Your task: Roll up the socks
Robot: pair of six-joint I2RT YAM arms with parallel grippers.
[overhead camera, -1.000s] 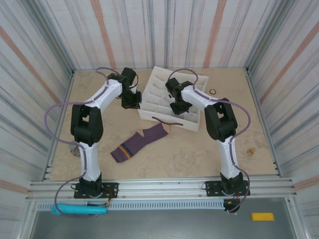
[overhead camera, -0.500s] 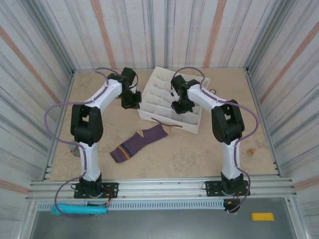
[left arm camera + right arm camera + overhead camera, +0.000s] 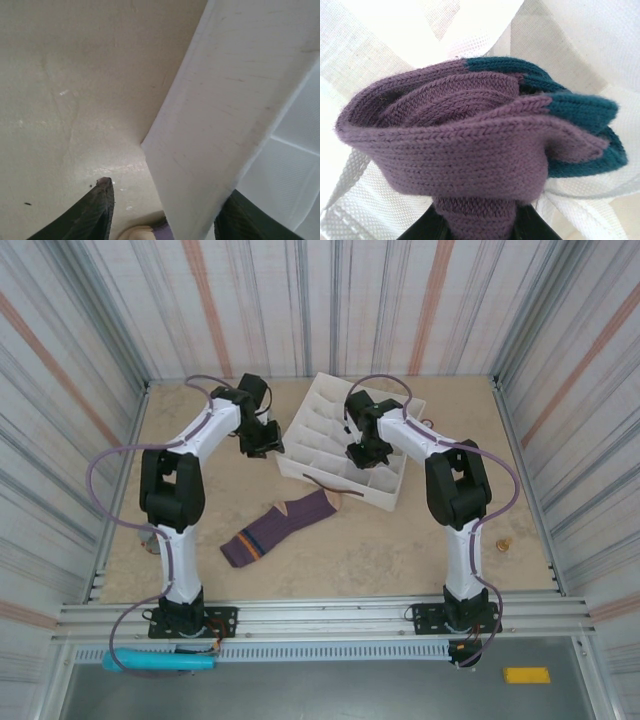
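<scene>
A purple sock (image 3: 278, 526) with a peach toe and navy-orange stripes lies flat on the table in front of the white divided box (image 3: 318, 412). My right gripper (image 3: 362, 454) hangs over the box's compartments. It is shut on the second sock (image 3: 470, 135), a purple roll with a dark teal heel, with white fabric dividers (image 3: 365, 55) behind it; its fingertips (image 3: 422, 231) peek out beneath the roll. My left gripper (image 3: 262, 442) stands open at the box's left wall (image 3: 225, 115), one finger on each side, the left fingertip (image 3: 102, 192) clear of the wall.
The box sits skewed at the back centre. A small ring (image 3: 427, 424) lies by its right corner and a small brass piece (image 3: 504, 543) near the right wall. Striped walls enclose the table on three sides. Bare table lies at the front right.
The left gripper has opened off the box's wall. The right gripper kept the rolled sock over the box. The flat sock stayed put.
</scene>
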